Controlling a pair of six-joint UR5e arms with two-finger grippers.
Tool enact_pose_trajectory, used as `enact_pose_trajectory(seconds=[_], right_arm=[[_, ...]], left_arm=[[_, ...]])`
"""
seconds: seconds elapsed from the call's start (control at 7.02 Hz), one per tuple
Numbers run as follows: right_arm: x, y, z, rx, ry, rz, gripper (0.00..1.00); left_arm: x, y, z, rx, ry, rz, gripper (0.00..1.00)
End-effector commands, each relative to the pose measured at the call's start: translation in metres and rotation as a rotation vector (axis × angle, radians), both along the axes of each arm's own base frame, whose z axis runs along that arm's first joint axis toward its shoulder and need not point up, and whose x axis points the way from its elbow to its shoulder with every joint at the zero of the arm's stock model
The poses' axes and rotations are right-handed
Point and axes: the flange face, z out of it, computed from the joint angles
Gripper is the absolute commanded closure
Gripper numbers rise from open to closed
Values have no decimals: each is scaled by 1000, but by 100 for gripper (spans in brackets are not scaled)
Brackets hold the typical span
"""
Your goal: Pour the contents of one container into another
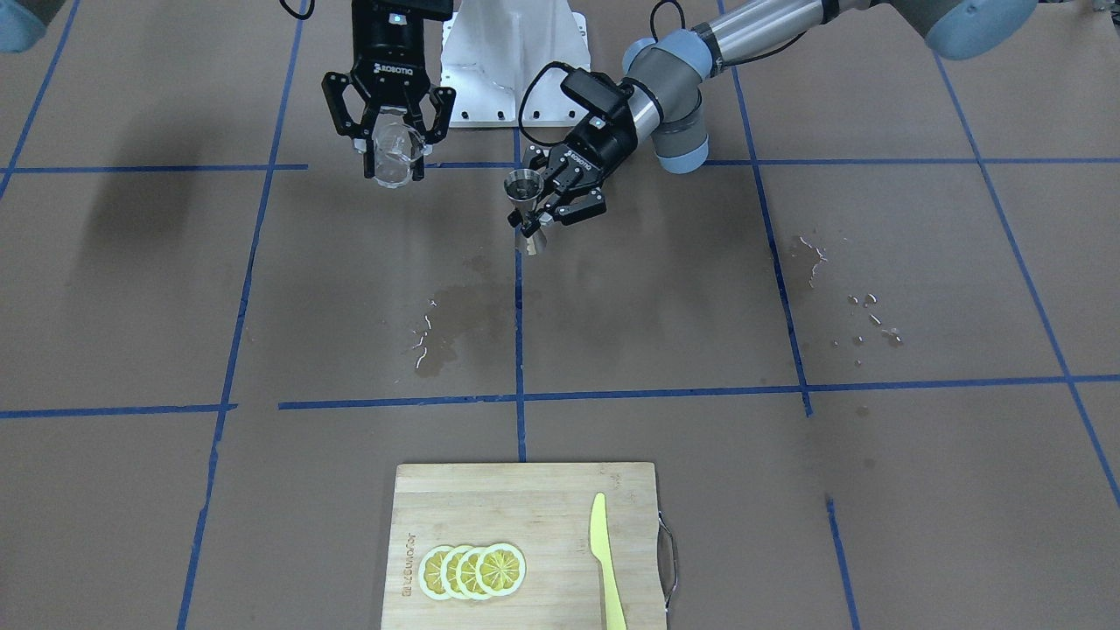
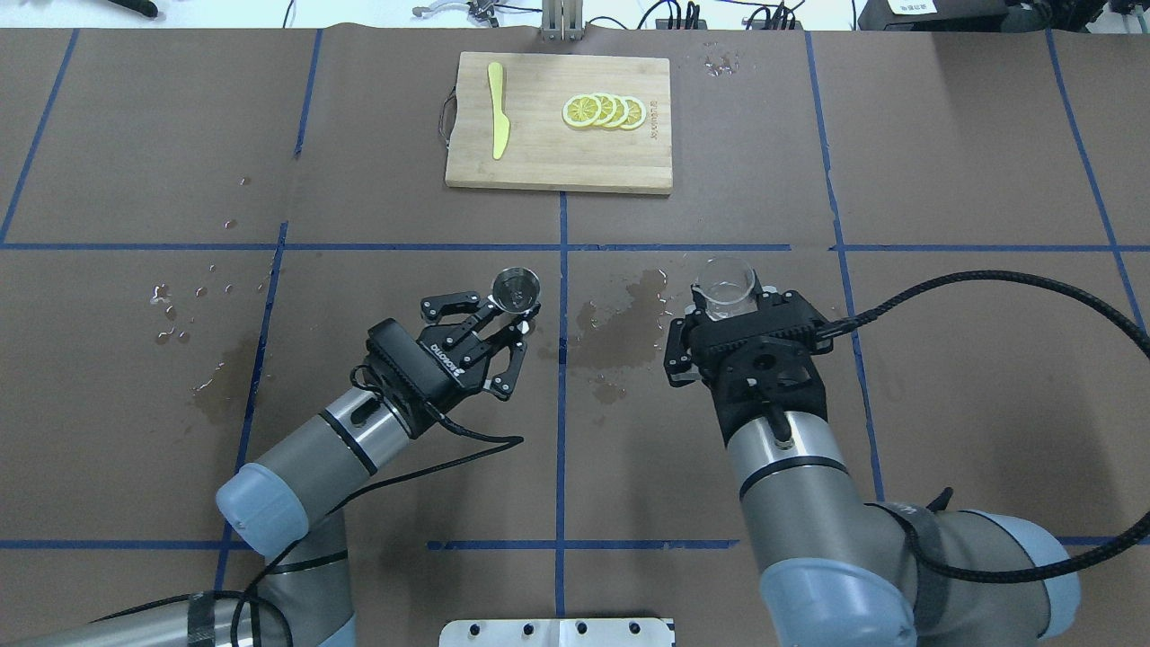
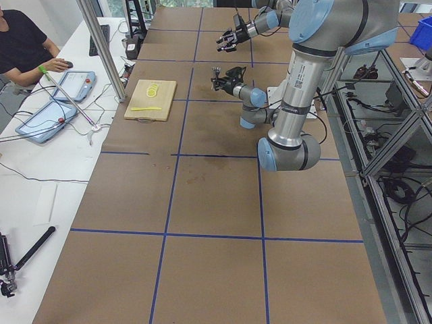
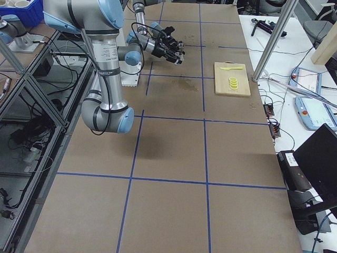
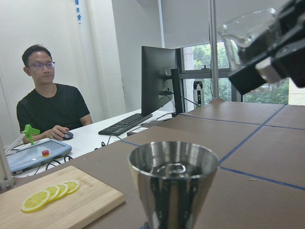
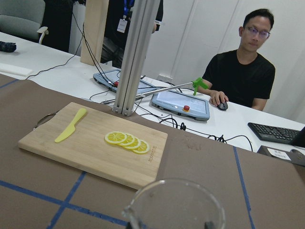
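The pour is already over. The jigger (image 1: 524,187) is held upright over the desk (image 1: 700,306), pinched at its waist by the jaws of the left gripper (image 1: 531,219). The glass (image 1: 391,144) is clasped between the jaws of the right gripper (image 1: 393,171), lifted and well apart from the jigger. Liquid may lie in the jigger, though this is hard to judge. Setting the two down is left. Counted: one jigger, one glass, one board (image 1: 490,507), one knife (image 1: 604,551), four lemon slices (image 1: 472,570).
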Motion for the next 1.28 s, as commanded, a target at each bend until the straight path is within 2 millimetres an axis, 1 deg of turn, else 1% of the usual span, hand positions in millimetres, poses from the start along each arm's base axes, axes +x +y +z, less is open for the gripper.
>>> enact_pose_trajectory(seconds=[0.0,0.14,0.28,0.43,0.57,0.71,0.85,1.0,1.14], right_arm=[[44,0,83,-30,-144,15,96],[55,-6,121,-36,-158,21,97],[60,-11,147,-40,-173,26,97],[68,-14,168,-38,-170,30,98],[76,-20,177,-50,-168,27,98],[78,-24,179,-57,-164,28,98],[78,-24,179,-57,-167,27,98],[78,-24,179,-57,-167,27,98],[78,-24,179,-57,-167,27,98]], left_arm=[[-59,-9,57,-20,-33,-46,100],[-84,-8,106,-54,-92,-88,100],[-112,0,148,-91,-77,-86,100],[-147,11,192,-148,-43,-61,100],[-172,17,222,-171,-80,-91,100],[-197,15,251,-227,-116,-257,100],[-207,14,261,-261,-109,-374,100],[-208,17,270,-296,-75,-356,100],[-196,29,271,-343,2,-303,100]])
